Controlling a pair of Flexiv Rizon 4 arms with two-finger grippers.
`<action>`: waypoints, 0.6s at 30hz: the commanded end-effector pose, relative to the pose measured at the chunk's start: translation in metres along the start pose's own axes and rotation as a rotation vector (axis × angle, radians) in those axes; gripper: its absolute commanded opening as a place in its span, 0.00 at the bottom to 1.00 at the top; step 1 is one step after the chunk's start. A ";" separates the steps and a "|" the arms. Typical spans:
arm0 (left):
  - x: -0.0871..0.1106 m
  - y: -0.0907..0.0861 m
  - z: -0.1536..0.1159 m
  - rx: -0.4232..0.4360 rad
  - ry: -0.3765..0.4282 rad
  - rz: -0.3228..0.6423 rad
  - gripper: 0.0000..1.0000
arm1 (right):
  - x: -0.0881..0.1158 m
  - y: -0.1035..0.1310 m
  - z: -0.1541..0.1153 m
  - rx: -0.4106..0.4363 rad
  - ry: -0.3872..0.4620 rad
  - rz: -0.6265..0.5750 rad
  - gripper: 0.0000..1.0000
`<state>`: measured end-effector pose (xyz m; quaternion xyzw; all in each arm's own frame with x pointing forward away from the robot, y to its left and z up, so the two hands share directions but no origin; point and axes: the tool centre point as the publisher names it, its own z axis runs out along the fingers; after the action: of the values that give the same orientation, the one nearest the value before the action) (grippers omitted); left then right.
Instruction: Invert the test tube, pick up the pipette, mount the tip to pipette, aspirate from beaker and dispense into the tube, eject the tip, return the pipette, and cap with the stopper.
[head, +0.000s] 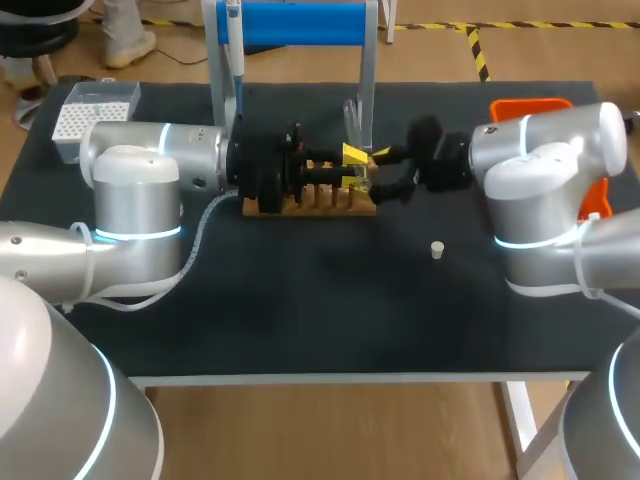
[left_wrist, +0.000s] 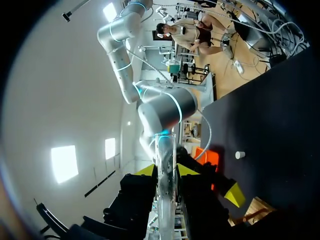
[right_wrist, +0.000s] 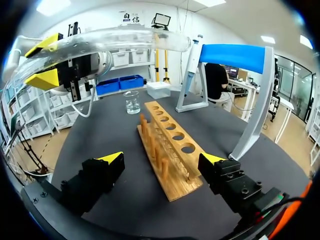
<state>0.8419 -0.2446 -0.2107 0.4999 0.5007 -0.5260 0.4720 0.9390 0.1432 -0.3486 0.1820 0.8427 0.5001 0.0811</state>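
One test tube clamped in my left gripper, my right gripper spread wide.

My left gripper (left_wrist: 166, 171) presses both yellow tips on the single test tube (right_wrist: 125, 37), held roughly level and higher than the one wooden rack (right_wrist: 167, 132) with its six holes. My right gripper (right_wrist: 161, 159) has its two fingers wide apart, with the rack straight ahead. Beyond it are one beaker (right_wrist: 132, 102) and one pipette (right_wrist: 193, 55) on its blue stand (right_wrist: 235, 52). One stopper (head: 437, 249) lies near my right arm.
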 end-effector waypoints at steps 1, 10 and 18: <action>0.001 0.001 0.001 0.001 -0.004 0.003 0.00 | 0.002 0.000 -0.003 0.001 -0.004 -0.001 1.00; 0.001 0.001 0.001 0.001 -0.004 0.003 0.00 | 0.007 0.000 -0.003 0.003 -0.006 -0.004 1.00; 0.001 0.001 0.001 0.001 -0.004 0.003 0.00 | 0.007 0.000 -0.004 0.002 -0.008 -0.005 1.00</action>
<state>0.8419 -0.2446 -0.2107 0.4999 0.5007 -0.5260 0.4720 0.9324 0.1436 -0.3471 0.1820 0.8435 0.4982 0.0848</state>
